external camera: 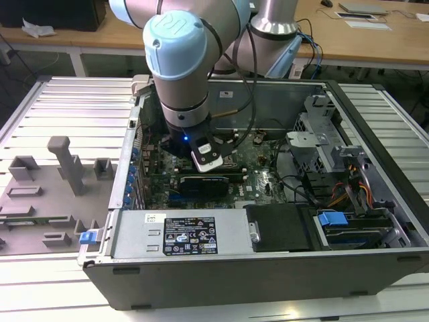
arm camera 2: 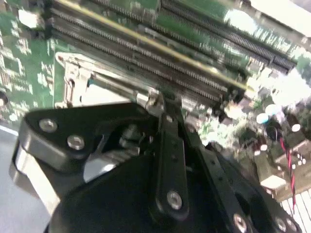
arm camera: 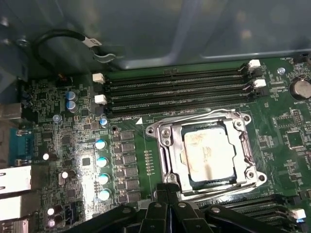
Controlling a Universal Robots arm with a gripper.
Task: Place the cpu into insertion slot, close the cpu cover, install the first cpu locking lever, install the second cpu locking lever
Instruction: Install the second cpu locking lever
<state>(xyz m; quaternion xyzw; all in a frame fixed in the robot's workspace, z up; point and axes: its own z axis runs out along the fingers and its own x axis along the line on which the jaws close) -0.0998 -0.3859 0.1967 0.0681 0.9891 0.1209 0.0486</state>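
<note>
1. CPU (arm camera: 208,154) first: in the first wrist view I see it lying flat in the insertion slot (arm camera: 190,182), with the cpu cover (arm camera: 167,148) down around it, so steps 1 and 2 look done to me.
2. Gripper (arm camera: 167,191) sits at the socket's near edge; its fingers (arm camera 2: 163,114) meet at a thin metal lever (arm camera 2: 114,82). I judge it pinched on that lever, working lever 1.
3. Memory slots (arm camera: 177,90) lie just beyond the socket; latching calls for pressing the lever down and tucking it under its hook.
</note>
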